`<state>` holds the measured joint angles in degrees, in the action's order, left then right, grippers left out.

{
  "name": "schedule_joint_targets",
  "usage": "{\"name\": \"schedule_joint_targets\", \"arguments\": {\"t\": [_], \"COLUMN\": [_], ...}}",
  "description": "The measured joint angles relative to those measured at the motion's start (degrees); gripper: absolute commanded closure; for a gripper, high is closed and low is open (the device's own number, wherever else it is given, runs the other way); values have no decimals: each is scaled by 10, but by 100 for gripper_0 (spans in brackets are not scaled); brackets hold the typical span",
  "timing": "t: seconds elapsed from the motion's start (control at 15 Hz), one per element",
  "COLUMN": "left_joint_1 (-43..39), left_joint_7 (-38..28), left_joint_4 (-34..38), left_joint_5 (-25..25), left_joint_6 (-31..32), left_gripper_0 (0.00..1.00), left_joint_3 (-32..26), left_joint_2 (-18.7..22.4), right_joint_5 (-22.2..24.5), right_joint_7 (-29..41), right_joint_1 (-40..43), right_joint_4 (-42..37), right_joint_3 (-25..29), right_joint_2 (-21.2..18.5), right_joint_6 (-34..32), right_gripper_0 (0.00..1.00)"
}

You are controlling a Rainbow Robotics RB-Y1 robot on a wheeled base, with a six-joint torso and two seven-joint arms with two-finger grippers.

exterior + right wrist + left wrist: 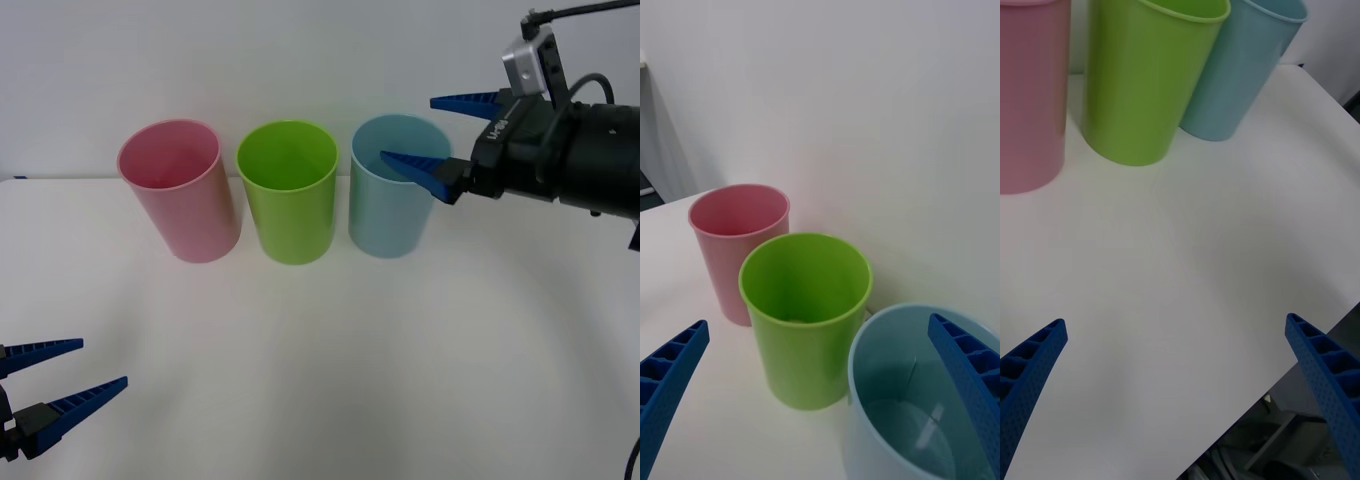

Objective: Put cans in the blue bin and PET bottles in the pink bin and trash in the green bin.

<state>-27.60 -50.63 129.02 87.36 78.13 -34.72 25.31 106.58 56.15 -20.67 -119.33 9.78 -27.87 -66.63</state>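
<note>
three bins in a row at the far side of the white table (330,380), all upright, rims open: pink bin (180,190) on the left, green bin (288,192) in the middle, blue bin (393,186) on the right. pink and green just beside each other, green and blue nearly touching at the rim.

right gripper (433,133) raised at the far right, over the right edge of the blue bin's rim, blue ribbed fingers spread wide and holding nothing. one finger across the bin's mouth, the other higher and farther back against the wall. from the right wrist, blue bin (910,390) directly below, green bin (806,315) next, pink bin (737,240) beyond. something small and pale at the bottom of the green bin, too faint to identify; trash not otherwise made out anywhere on the table.

left gripper (62,378) low at the near left corner, above bare table, well apart from the bins, fingers likewise wide open and empty. from the left wrist, bare tabletop between the fingers, with pink bin (1030,97), green bin (1142,82) and blue bin (1240,67) lined up beyond.
</note>
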Motion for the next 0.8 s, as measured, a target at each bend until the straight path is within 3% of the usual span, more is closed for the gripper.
{"name": "schedule_joint_targets", "arguments": {"t": [0.33, 0.8], "left_joint_1": [0, 0], "left_joint_7": [0, 0], "left_joint_4": [0, 0], "left_joint_5": [0, 0], "left_joint_6": [0, 0], "left_gripper_0": [0, 0], "left_joint_3": [0, 0], "left_joint_2": [0, 0], "right_joint_5": [-84, -104], "right_joint_7": [-120, -249], "right_joint_1": [201, 363], "right_joint_4": [-84, -101], "right_joint_3": [80, 119], "right_joint_2": [-17, -18], "right_joint_6": [-1, -11], "right_gripper_0": [0, 0]}}
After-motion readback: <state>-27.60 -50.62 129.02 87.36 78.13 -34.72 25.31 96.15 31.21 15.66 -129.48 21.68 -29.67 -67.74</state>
